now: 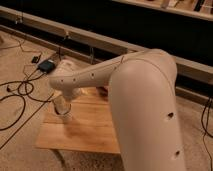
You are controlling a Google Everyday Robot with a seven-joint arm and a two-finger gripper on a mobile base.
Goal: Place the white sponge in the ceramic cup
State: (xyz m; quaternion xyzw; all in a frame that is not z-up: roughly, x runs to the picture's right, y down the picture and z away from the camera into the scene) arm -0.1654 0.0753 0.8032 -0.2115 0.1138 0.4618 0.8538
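My gripper (62,108) hangs over the left part of the small wooden table (85,132), at the end of the white arm (95,75) that reaches in from the right. Its jaws stand open, pointing down, some way above the tabletop. The white sponge is hidden from view. The ceramic cup shows just under my gripper. The bulky arm covers the middle and right side of the table. I cannot tell whether anything sits between the fingers.
A sliver of a dark reddish bowl (103,90) shows behind the arm at the table's back. A dark box (47,66) and black cables (20,92) lie on the floor to the left. A long ledge (100,42) runs along the back.
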